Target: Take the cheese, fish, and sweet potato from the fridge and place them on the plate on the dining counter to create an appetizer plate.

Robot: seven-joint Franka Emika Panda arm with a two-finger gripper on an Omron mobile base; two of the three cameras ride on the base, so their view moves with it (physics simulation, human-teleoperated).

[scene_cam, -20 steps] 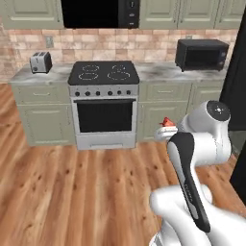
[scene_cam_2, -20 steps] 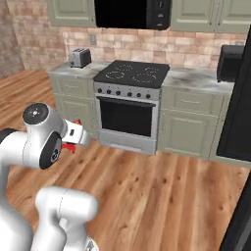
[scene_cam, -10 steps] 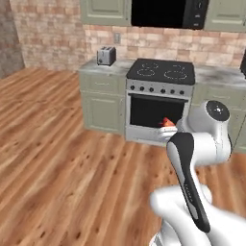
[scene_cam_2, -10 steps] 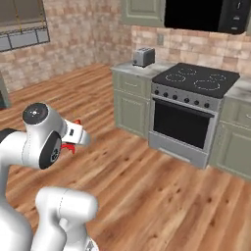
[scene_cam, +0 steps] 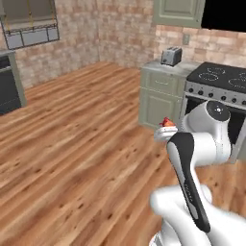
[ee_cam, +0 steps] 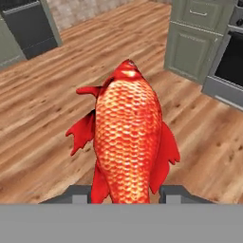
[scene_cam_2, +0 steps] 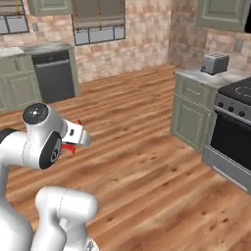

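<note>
The gripper [ee_cam: 126,193] has its jaws clamped on the fish [ee_cam: 127,142], scales up, head toward 12 o'clock. Below lies wooden floor [ee_cam: 42,118], a grey-green cabinet [ee_cam: 197,38] at 2 o'clock.

Rendered light, flat and even, moderately bright, no single source I can place. Wood floor [scene_cam: 72,158] carries soft pale sheen, no hard glare. My white arm [scene_cam_2: 39,142] shaded gently on underside. Base views soft, slightly low in detail; brick wall [scene_cam: 115,29] smeared. Hand view sharper: fish [ee_cam: 128,142] scales crisp, evenly lit, perhaps faint shadow along fins. No edge distortion noticed.
</note>
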